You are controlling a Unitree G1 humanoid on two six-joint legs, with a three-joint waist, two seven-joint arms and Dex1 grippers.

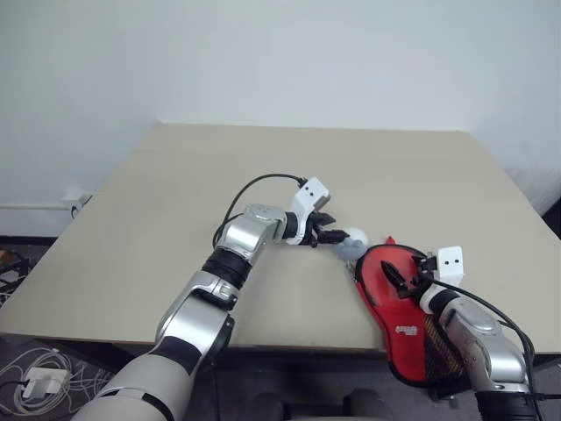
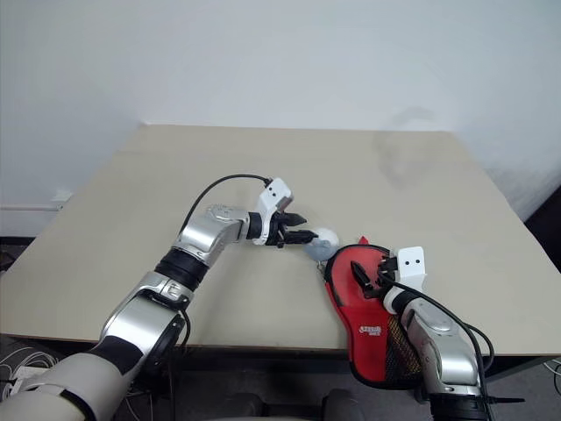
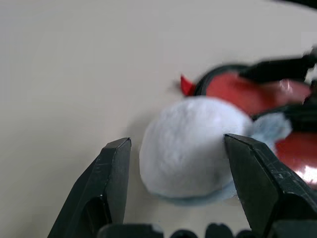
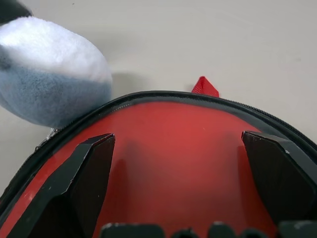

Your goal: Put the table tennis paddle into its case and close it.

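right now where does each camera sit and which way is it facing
Head eyes: above, looking forward and down at the table; both arms show, left gripper by a white fluffy ball, right gripper over the case.
Left wrist: looks past its open fingers at the ball.
Right wrist: looks over the case.
Shared: ball and case.

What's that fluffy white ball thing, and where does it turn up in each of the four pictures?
Left eye view: the fluffy white ball lies mid-table, at the left pincer tips.
Right eye view: same spot, by the red case's far edge.
Left wrist view: between the open fingers.
Right wrist view: upper left corner.
Shared landmark: the case's small red tab.
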